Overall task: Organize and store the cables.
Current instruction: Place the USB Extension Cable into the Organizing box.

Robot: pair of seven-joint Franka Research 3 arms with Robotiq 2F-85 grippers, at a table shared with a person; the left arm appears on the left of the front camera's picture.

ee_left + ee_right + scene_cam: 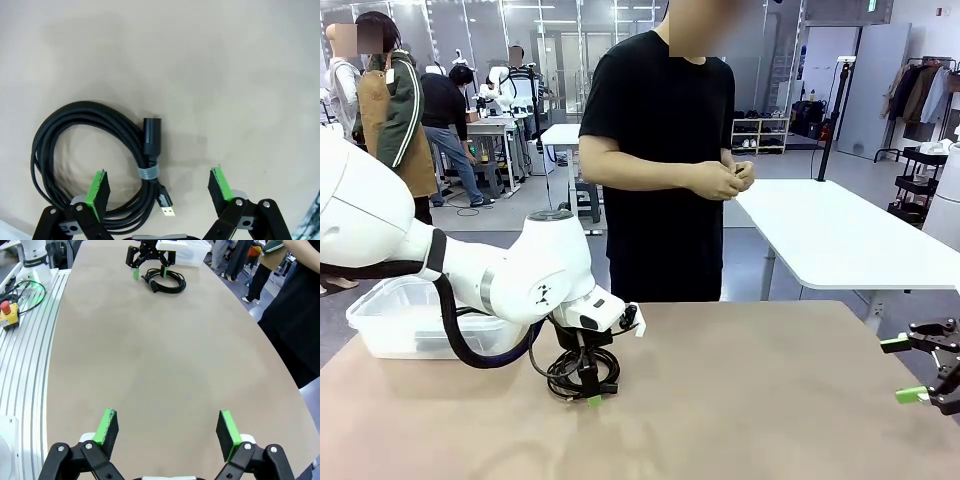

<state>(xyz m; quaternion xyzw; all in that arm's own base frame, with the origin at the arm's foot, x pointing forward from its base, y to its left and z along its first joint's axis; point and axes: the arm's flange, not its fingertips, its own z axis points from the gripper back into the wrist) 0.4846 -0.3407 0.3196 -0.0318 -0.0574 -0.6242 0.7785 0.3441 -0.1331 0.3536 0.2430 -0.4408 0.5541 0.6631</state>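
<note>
L gripper [159, 171] wide over cable coil [152, 137]

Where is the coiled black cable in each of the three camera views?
Front view: cable, lower left of centre.
Left wrist view: cable, lower left.
Right wrist view: cable, near the top, about mid-width.
Shared landmark: the left arm's green-tipped fingers, open over the coil.
</note>
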